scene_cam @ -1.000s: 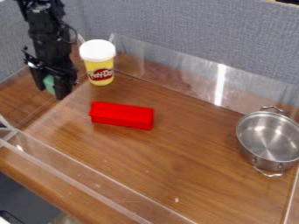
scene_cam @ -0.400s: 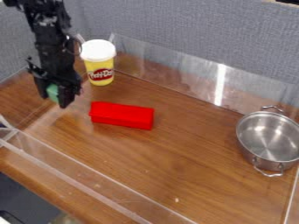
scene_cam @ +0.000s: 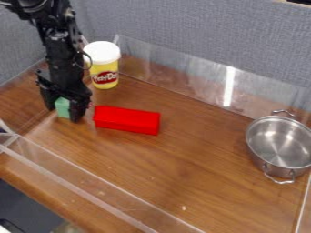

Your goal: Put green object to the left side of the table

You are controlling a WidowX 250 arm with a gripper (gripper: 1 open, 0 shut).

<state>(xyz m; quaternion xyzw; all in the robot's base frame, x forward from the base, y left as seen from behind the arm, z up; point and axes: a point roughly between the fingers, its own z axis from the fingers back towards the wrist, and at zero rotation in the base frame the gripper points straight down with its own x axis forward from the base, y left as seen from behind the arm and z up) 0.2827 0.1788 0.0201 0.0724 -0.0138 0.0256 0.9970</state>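
Table (scene_cam: 183, 173) — gripper (scene_cam: 64, 109) astride green object (scene_cam: 61, 106)

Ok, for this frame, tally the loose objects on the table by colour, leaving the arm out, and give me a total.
Green: 1, the green object, sitting between the jaws of the gripper
Red: 1, the red block
Yellow: 1, the yellow tub with a white lid
Silver: 1, the metal pot
Total: 4

The cube (scene_cam: 60, 106) is sitting just left of the rectangular block (scene_cam: 127, 120); the tub (scene_cam: 102, 65) is standing behind the block, and the pot (scene_cam: 279, 146) is resting far right of it.
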